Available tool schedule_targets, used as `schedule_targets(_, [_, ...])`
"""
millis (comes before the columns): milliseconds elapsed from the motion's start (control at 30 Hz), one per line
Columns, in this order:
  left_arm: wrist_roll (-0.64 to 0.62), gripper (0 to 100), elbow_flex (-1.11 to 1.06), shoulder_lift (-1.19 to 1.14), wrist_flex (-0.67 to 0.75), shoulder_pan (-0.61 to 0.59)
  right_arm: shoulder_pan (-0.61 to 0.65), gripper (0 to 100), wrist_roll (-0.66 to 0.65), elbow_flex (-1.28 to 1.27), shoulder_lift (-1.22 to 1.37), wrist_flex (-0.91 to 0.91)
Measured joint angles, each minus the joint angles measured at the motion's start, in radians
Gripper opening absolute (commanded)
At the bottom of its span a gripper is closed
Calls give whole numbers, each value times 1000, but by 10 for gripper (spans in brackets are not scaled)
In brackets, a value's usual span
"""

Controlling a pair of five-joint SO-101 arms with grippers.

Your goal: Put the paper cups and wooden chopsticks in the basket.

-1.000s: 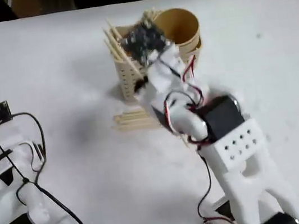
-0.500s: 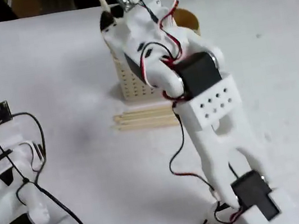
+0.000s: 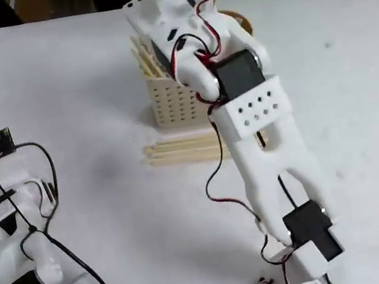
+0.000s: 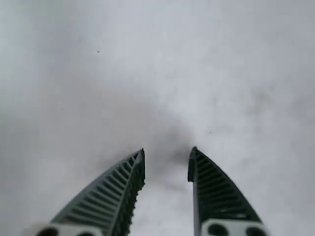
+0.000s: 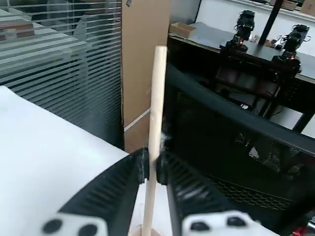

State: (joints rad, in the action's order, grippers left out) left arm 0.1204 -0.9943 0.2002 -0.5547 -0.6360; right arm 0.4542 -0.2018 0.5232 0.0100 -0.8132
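My right gripper (image 5: 152,160) is shut on a wooden chopstick (image 5: 158,98), which stands up between its fingers and points off the table toward the room behind. In the high view my right arm (image 3: 240,98) stretches over the cream perforated basket (image 3: 172,101), its wrist at the table's far edge. Several chopsticks (image 3: 143,55) lean inside the basket. A bundle of chopsticks (image 3: 180,150) lies flat on the table just in front of the basket. The rim of a paper cup (image 3: 241,22) shows behind the arm. My left gripper (image 4: 166,152) is open over bare table.
My left arm (image 3: 15,270) sits folded at the near left corner with its cables (image 3: 61,241). The white table (image 3: 62,112) stretches wide on both sides of the basket. Past the far edge are a dark mesh chair (image 5: 231,137) and window blinds (image 5: 54,54).
My right arm rose from low over the basket and stretched toward the far edge, lifting its gripper and the chopstick. The left arm kept still.
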Motion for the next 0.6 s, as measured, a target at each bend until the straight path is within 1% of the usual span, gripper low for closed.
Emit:
schedule_targets(100, [0,157,0,0,0,0,-17,22,0,0,0,-8])
schedule_targets(333, [0,157,0,0,0,0,-14,29,0,-66,2,-121])
schedule_targets(600, [0,157,0,0,0,0,-28,190,3,-68,0,-196])
